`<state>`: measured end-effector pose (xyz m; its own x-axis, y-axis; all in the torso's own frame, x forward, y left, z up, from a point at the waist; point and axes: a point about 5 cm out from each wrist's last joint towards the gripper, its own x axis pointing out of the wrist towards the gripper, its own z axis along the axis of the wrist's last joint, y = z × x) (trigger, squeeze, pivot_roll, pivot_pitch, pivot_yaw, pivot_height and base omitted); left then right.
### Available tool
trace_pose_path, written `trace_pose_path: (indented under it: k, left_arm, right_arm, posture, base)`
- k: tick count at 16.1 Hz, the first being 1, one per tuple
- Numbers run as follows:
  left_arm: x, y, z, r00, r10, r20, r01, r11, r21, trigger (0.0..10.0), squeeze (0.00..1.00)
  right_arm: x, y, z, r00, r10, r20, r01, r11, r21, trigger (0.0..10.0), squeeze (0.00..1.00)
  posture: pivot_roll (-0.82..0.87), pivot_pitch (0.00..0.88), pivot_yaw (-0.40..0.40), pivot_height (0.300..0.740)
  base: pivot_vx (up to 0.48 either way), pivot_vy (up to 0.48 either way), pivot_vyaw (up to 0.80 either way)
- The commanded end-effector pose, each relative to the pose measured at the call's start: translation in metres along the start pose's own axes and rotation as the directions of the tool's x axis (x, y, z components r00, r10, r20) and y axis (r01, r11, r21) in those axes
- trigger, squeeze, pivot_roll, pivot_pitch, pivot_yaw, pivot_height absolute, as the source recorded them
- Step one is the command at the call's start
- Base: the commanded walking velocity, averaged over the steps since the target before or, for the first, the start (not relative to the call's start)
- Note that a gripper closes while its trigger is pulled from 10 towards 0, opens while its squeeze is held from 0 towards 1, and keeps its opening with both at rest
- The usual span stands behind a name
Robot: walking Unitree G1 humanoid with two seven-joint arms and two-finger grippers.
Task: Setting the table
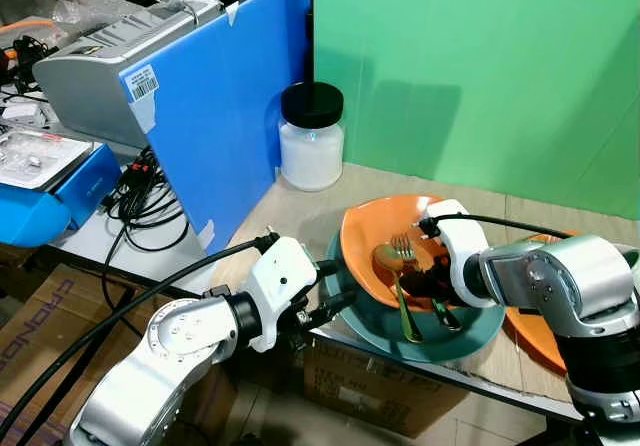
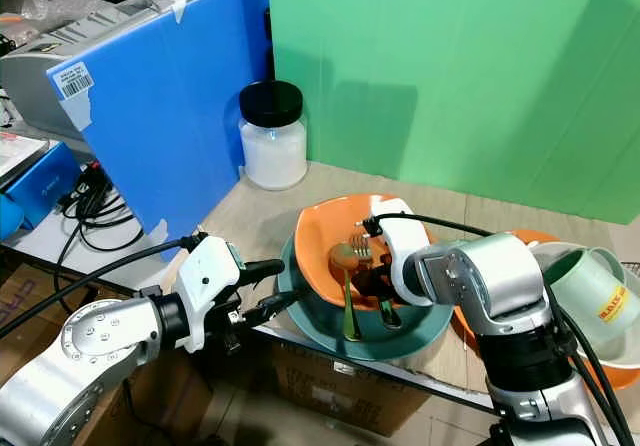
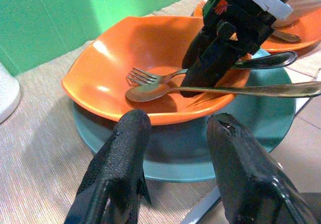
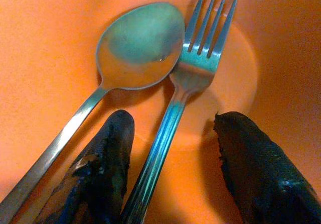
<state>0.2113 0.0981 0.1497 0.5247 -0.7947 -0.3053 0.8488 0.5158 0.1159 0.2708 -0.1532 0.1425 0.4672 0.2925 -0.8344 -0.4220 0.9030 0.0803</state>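
An orange bowl (image 1: 368, 228) rests on a teal plate (image 1: 470, 332) at the table's front edge. A silver spoon (image 4: 140, 45) and a fork (image 4: 205, 48) lie side by side in the bowl, handles pointing toward me. My right gripper (image 4: 175, 121) reaches down into the bowl, open, with one black finger on each side of the fork's handle and the spoon's handle just outside. My left gripper (image 3: 178, 121) is open and level with the near rim of the teal plate, just short of it, holding nothing.
A white jar with a black lid (image 1: 311, 136) stands at the back by a blue board (image 1: 230, 106) and a green backdrop (image 1: 480, 66). At the right a second orange plate (image 1: 535, 338) and a green mug (image 2: 590, 286). A printer (image 1: 100, 66) and cables (image 1: 145, 196) are on the left.
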Motion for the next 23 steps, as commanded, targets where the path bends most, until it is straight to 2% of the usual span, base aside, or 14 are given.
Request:
trace_pose_path:
  k: [1, 9, 12, 16, 18, 21, 22, 23]
  left_arm:
    - [-0.001, 0.0, 0.003, 1.0, -0.007, -0.002, 0.007, 1.0, 0.012, 10.0, 0.0]
    - [0.001, 0.003, 0.003, 1.0, 0.003, -0.002, -0.003, 1.0, 0.023, 10.0, 0.0]
    - [0.001, 0.004, 0.004, 1.0, 0.008, 0.004, -0.008, 1.0, 0.023, 10.0, 0.0]
    - [0.002, 0.009, 0.006, 1.0, 0.015, 0.016, -0.016, 1.0, 0.025, 10.0, 0.0]
    - [0.002, 0.011, 0.007, 1.0, 0.017, 0.018, -0.017, 0.999, 0.026, 10.0, 0.0]
    - [0.003, 0.013, 0.009, 0.999, 0.029, 0.026, -0.03, 0.999, 0.031, 10.0, 0.0]
    - [0.003, 0.013, 0.007, 0.999, 0.033, 0.019, -0.034, 0.999, 0.035, 10.0, 0.0]
    - [0.003, 0.013, 0.007, 0.999, 0.032, 0.016, -0.032, 0.999, 0.036, 10.0, 0.0]
  right_arm:
    - [-0.001, -0.001, 0.003, 1.0, -0.009, 0.009, 0.009, 1.0, -0.017, 0.0, 0.0]
    - [-0.003, -0.002, 0.008, 0.999, -0.019, 0.028, 0.02, 1.0, -0.024, 0.0, 0.0]
    - [-0.009, -0.002, 0.013, 0.996, -0.006, 0.087, 0.006, 1.0, -0.004, 0.0, 0.0]
    - [-0.028, -0.002, 0.022, 0.979, 0.022, 0.202, -0.033, 0.998, 0.051, 0.0, 0.0]
    - [-0.032, 0.0, 0.022, 0.973, 0.035, 0.228, -0.052, 0.996, 0.067, 0.0, 0.0]
    - [-0.036, 0.003, 0.024, 0.949, 0.03, 0.312, -0.044, 0.998, 0.037, 0.0, 0.0]
    - [-0.038, 0.004, 0.028, 0.923, -0.005, 0.385, 0.02, 0.999, -0.034, 10.0, 0.0]
    - [-0.038, 0.006, 0.029, 0.921, -0.01, 0.389, 0.031, 0.998, -0.048, 10.0, 0.0]
  posture:
    - [0.06, 0.0, -0.014, 0.74]
    - [0.06, 0.0, -0.011, 0.74]
    - [0.05, 0.0, -0.004, 0.74]
    - [0.03, 0.0, 0.018, 0.74]
    - [0.03, 0.0, 0.027, 0.74]
    - [0.03, 0.0, 0.028, 0.74]
    - [0.03, 0.0, 0.026, 0.74]
    - [0.03, 0.0, 0.026, 0.74]
  base:
    - [0.0, 0.0, 0.0]
    - [0.0, 0.0, 0.0]
    - [0.0, 0.0, 0.0]
    - [0.0, 0.0, 0.0]
    - [0.0, 0.0, 0.0]
    - [0.0, 0.0, 0.0]
    - [0.0, 0.0, 0.0]
    - [0.0, 0.0, 0.0]
